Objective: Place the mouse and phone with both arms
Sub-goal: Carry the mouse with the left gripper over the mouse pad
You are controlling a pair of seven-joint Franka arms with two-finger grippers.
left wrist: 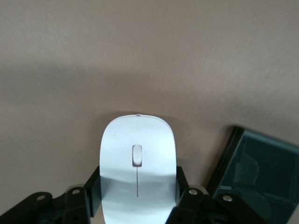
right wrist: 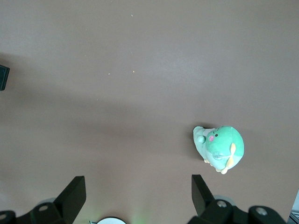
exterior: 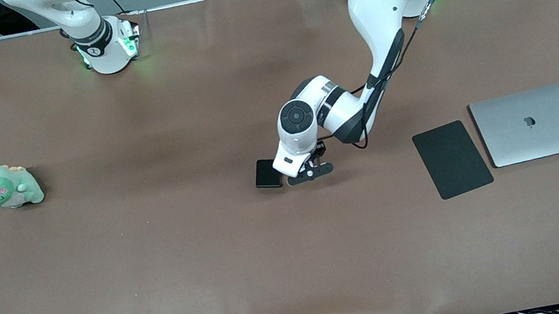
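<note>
The white mouse (left wrist: pixel 138 163) sits between the fingers of my left gripper (left wrist: pixel 138 176), which press on both of its sides. In the front view the left gripper (exterior: pixel 311 172) is low at the middle of the table and the hand hides the mouse. The black phone (exterior: pixel 267 174) lies flat on the table right beside that gripper, toward the right arm's end; it also shows in the left wrist view (left wrist: pixel 261 172). My right gripper (right wrist: pixel 138 182) is open and empty, held high over the table near its own base, and shows at the left edge of the front view.
A flat black mouse pad (exterior: pixel 452 158) and a closed silver laptop (exterior: pixel 532 124) lie side by side toward the left arm's end. A green plush toy (exterior: pixel 1 186) sits at the right arm's end, and it also shows in the right wrist view (right wrist: pixel 219 148).
</note>
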